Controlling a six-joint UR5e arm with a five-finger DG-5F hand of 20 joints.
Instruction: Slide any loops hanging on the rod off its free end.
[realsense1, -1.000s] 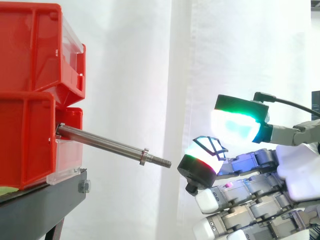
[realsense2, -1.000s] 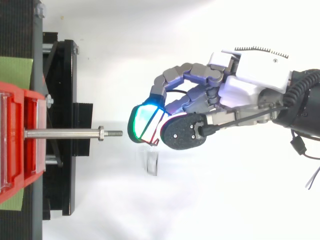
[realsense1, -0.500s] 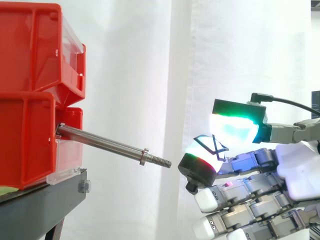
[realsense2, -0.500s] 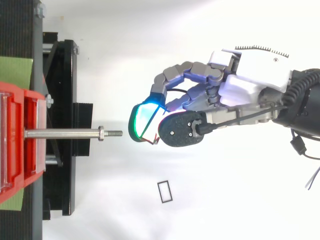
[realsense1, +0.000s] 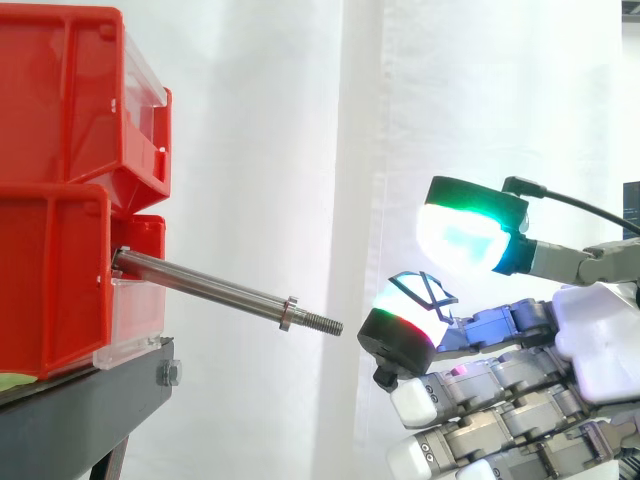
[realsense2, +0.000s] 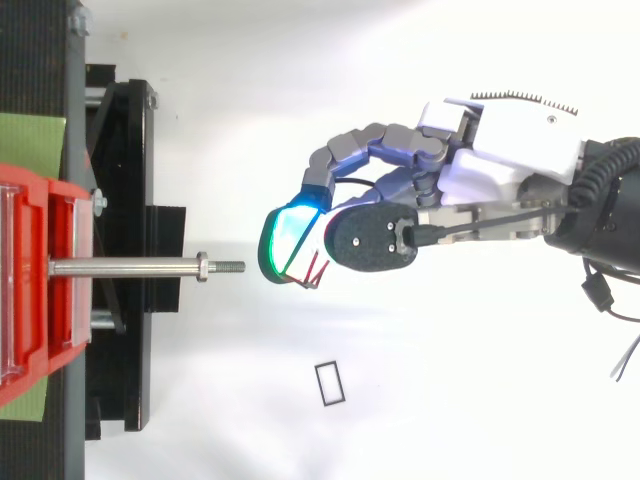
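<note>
We've got the hand (realsense1: 598, 345) just right of the rod (realsense1: 210, 287), thumb and fingers apart, a black loop (realsense1: 424, 291) resting on one fingertip (realsense1: 400, 338), and a second loop (realsense2: 328, 383) lying on the white surface (realsense2: 450, 410).

one rod (realsense1: 210, 288), two red bins (realsense1: 60, 100), one black rectangular loop (realsense2: 328, 383), one stand (realsense1: 90, 405)

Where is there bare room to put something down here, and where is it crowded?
Top view: the white surface is bare between the black stand and the small black loop, and right of that loop. Crowded: the gap between the free end of the rod and the hand.
</note>
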